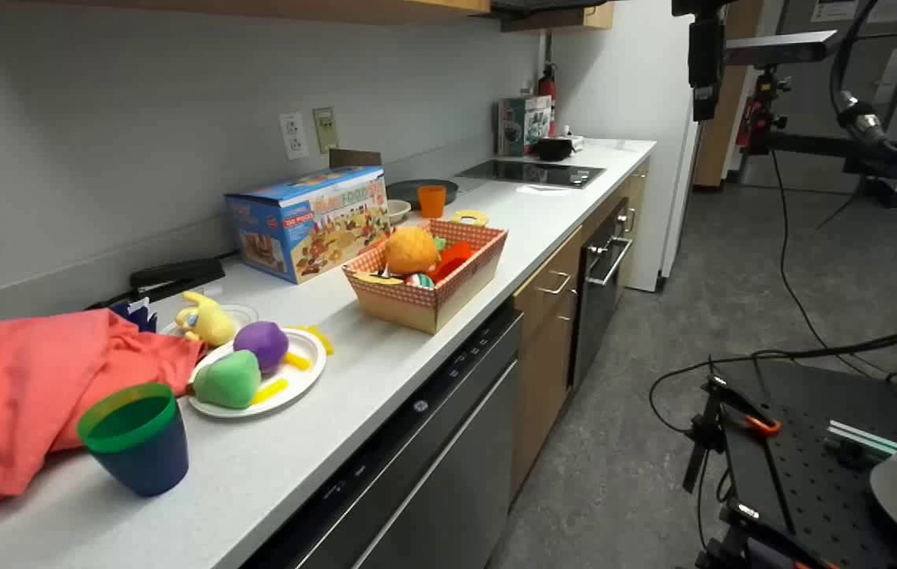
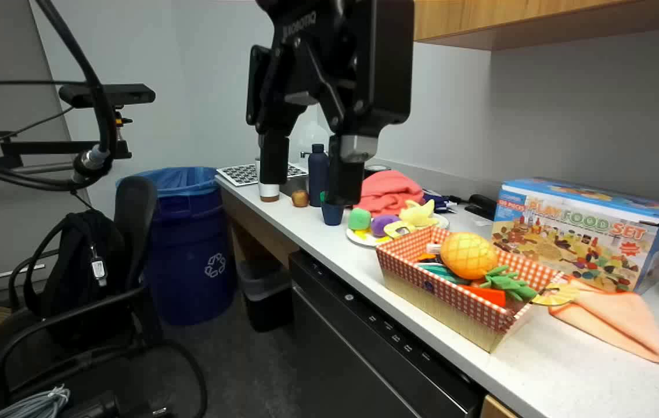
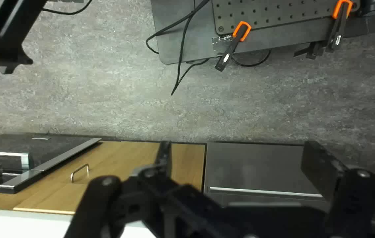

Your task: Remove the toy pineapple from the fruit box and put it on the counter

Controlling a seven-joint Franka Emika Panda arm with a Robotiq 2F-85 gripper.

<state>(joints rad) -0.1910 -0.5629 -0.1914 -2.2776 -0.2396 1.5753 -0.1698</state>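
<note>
The toy pineapple (image 1: 411, 251) is orange-yellow and roundish. It rests on other toy food in the fruit box (image 1: 397, 308), and in an exterior view (image 2: 468, 255) its green leafy top points away from the plate side. The fruit box (image 2: 439, 299) has a red checkered rim and wood-coloured sides and stands near the front edge of the counter (image 1: 369, 387). My gripper (image 2: 310, 171) is open and empty, high up and away from the box. In the wrist view the gripper (image 3: 239, 158) has its fingers wide apart above the floor and cabinet fronts; the pineapple and box are out of that view.
A blue printed cardboard box (image 1: 337, 221) stands behind the fruit box. A plate (image 1: 307, 381) with a green toy (image 1: 228, 379) and a purple toy (image 1: 261, 345) is beside it. A cup (image 1: 140, 442), a red cloth (image 1: 37, 379) and an orange cloth (image 2: 619, 319) lie around.
</note>
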